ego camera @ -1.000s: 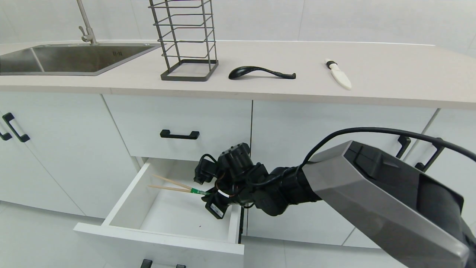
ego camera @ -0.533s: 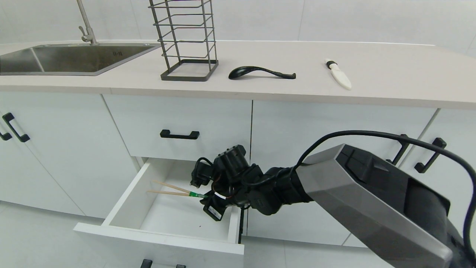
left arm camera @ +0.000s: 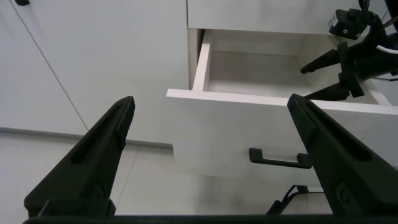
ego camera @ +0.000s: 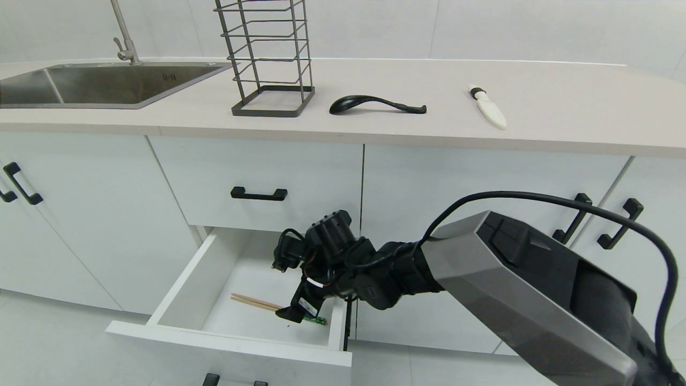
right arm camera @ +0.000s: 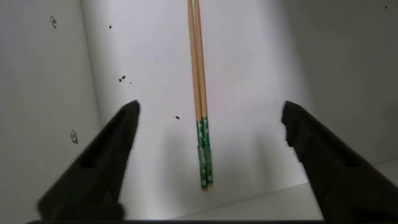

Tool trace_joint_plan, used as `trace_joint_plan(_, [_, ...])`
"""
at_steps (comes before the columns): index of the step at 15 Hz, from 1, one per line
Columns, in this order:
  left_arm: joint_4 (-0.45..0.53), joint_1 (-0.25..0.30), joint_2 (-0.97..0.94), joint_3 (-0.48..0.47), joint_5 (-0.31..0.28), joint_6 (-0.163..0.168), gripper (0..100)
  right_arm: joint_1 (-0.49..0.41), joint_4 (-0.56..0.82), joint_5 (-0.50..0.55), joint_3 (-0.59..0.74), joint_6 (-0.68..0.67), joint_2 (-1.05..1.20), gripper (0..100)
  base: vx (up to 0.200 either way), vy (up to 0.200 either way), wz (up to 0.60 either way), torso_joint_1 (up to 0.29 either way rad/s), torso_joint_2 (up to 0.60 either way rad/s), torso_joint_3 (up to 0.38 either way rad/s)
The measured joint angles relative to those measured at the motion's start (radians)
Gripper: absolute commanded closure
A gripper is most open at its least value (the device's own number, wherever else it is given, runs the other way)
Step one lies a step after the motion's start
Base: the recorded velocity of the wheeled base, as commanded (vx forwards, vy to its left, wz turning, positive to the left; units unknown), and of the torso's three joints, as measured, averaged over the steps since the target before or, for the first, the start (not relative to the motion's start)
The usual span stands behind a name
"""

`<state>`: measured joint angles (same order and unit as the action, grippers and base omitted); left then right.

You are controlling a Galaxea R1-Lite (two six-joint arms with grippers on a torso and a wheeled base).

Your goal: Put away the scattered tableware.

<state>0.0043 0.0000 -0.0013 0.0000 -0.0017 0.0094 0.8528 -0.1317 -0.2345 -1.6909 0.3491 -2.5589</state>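
I read 2 chopsticks (ego camera: 257, 302) lying side by side on the floor of the open drawer (ego camera: 225, 343), lower centre of the head view. The right gripper (ego camera: 286, 289) hangs over them with fingers apart, so I judge them deposited. The left gripper (left arm camera: 211, 102) faces the drawer front, fingers apart and empty. On the countertop (ego camera: 563, 107), upper centre and upper right, are 1 black spoon (ego camera: 375, 102) and 1 white knife (ego camera: 487, 107), neither yet stowed.
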Motion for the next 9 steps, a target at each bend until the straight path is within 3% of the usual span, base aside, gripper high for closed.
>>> trace_joint_plan(9, [0.000, 0.000, 0.000, 0.000, 0.000, 0.000, 0, 0.033, -0.002, -0.013, 0.066, 0.000, 0.160, 0, 0.000, 0.000, 0.00, 0.000, 0.00, 0.000])
